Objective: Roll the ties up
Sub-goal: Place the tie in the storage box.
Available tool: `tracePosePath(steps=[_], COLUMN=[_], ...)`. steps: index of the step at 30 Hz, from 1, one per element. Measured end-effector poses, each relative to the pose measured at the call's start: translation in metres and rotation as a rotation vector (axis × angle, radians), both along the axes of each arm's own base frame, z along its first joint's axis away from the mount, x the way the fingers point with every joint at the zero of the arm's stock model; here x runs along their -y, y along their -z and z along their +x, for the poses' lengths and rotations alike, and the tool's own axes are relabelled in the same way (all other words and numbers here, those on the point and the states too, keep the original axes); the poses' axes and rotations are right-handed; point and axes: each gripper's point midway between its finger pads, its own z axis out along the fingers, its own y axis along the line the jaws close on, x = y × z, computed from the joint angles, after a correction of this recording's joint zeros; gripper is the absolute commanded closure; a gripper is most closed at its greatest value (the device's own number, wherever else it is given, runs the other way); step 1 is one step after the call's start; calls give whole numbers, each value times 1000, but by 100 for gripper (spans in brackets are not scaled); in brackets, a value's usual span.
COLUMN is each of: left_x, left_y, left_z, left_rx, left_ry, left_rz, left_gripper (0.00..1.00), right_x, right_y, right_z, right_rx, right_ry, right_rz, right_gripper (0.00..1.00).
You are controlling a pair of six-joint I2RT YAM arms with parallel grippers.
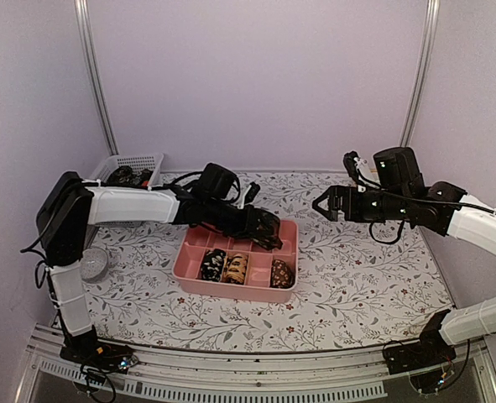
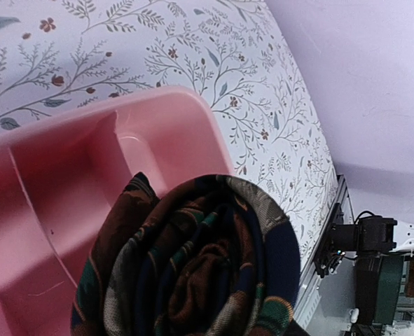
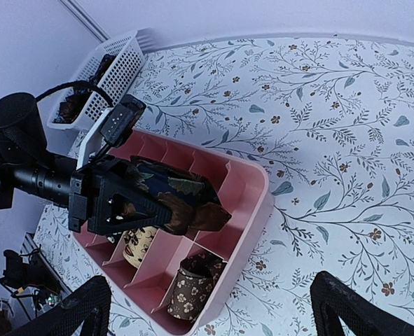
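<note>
Here, outstretched left hand (image 1: 264, 227) holds rolled tie (image 2: 192, 269) above tray (image 1: 231, 290).

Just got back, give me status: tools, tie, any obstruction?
Left tool shut on rolled tie, over pink tray far row. Right tool open, empty, off to the side. No obstruction seen.

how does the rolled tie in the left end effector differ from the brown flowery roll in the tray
Hold: the dark navy, brown and green rolled tie is clamped in the left end effector over the far row of the pink plastic compartment tray; the brown rolled tie with pale flowers sits free in a near compartment.
Pattern: the held roll shows large dark patches, the seated one small cream blossoms.
Both are coiled fabric.
</note>
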Motion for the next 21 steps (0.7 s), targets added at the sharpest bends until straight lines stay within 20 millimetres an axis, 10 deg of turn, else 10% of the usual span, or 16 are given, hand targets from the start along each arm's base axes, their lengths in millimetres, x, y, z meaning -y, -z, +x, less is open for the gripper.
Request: tracePosePath(steps=[10,21], left_x=[-2,-2], left_y=[44,42], left_z=[11,14], left_rx=[-22,31], left_ry=[-3,-24], left_rz=[174,317], left_gripper=[100,100], right_x=[-2,-2], right_y=[-2,-3], right_z=[0,0], right_rx=[6,12], right_ry=[-8,-13], right_rz=[6,6], right_gripper=[0,0])
